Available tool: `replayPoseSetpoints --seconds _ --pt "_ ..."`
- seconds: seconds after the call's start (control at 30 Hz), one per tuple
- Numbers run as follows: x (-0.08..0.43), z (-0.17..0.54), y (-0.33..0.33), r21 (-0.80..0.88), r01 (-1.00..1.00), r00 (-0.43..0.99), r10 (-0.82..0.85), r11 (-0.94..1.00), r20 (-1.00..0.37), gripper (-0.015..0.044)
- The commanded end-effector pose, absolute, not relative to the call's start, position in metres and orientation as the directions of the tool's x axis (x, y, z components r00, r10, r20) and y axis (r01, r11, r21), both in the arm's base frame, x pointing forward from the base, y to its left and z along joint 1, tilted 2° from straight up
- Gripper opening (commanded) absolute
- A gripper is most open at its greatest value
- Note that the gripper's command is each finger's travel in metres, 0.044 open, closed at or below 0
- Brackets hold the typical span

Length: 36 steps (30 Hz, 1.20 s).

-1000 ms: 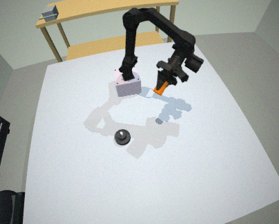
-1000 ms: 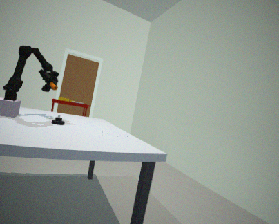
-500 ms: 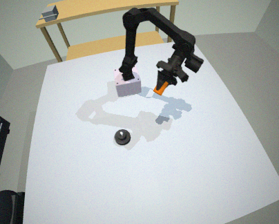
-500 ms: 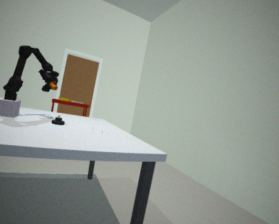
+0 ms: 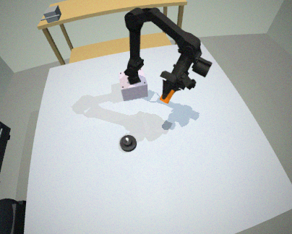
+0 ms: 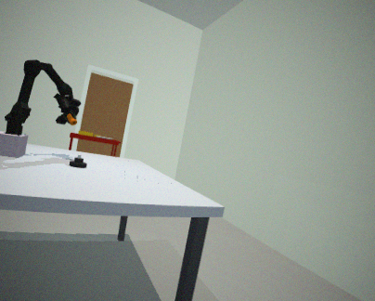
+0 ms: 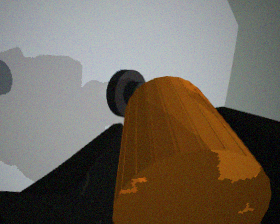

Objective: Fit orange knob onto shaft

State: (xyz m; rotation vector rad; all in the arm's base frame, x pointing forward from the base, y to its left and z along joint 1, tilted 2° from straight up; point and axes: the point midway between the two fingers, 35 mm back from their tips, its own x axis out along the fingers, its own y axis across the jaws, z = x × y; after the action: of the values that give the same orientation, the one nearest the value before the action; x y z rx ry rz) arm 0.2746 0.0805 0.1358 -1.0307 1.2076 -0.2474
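Note:
The orange knob (image 5: 167, 97) (image 6: 71, 119) (image 7: 175, 135) is held tilted in the air, well above the table. My gripper (image 5: 168, 94) (image 6: 69, 116) is shut on it; in the wrist view the dark fingers lie on both sides of the knob. The knob's hole does not show. The dark round pedestal (image 5: 128, 146) (image 6: 78, 164) (image 7: 118, 94) stands on the table, away from the knob, nearer to the top view. The silver shaft (image 5: 127, 139) (image 6: 79, 157) stands up from its middle. In the wrist view the knob hides the shaft; its flat side cannot be made out.
The arm's pale base block (image 5: 135, 93) (image 6: 13, 145) stands on the white table (image 5: 162, 188) (image 6: 116, 186), behind the pedestal in the top view. A wooden bench (image 5: 108, 11) with a grey box (image 5: 53, 14) is beyond the table. The arm's shadows fall between base and pedestal.

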Motion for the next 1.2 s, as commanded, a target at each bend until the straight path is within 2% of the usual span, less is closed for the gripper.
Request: replayPoseSetpoints --seconds 0.0,0.57,1.0,1.17 --pt "0.276 0.130 0.078 -0.696 -0.382 0.362 -0.594 0.608 -0.718 0.0000" --pt "0.283 0.096 0.068 -0.327 -0.501 0.168 -0.280 0.801 -0.945 0.0000" --pt "0.288 0.070 0.059 -0.010 -0.530 0.001 -0.011 0.848 -1.000 0.0000" --pt "0.291 0.056 0.060 -0.009 -0.530 0.000 -0.010 0.848 -1.000 0.0000"
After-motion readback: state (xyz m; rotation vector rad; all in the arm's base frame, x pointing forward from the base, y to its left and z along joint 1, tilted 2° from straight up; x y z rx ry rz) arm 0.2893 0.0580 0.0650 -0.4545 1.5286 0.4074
